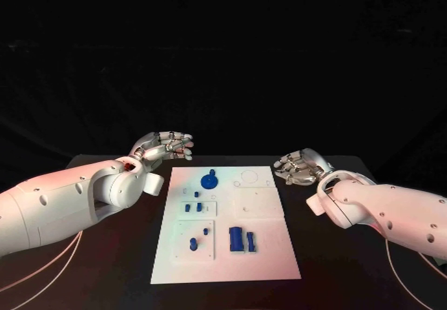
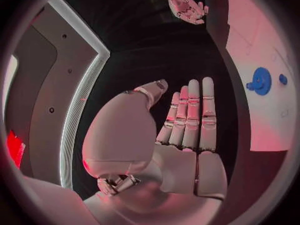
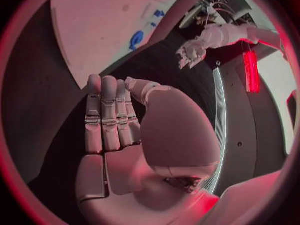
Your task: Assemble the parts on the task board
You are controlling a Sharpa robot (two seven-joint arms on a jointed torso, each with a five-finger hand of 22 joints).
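On the black table [image 1: 112, 271] the white task board [image 1: 228, 223] lies in the middle with its blue parts [image 1: 210, 180] on it, no writing readable, while the left hand [image 1: 164, 146] and the right hand [image 1: 296, 167] flank its far end, both released, fingers partly curled, holding nothing.

black table [image 1: 112, 271], dark backdrop [image 1: 223, 64]

Bare black counter [image 1: 112, 258] lies on both sides of the white rectangular task board [image 1: 265, 258]. On the board's left half stand small blue plastic parts [image 1: 210, 179]; its right half is mostly bare.
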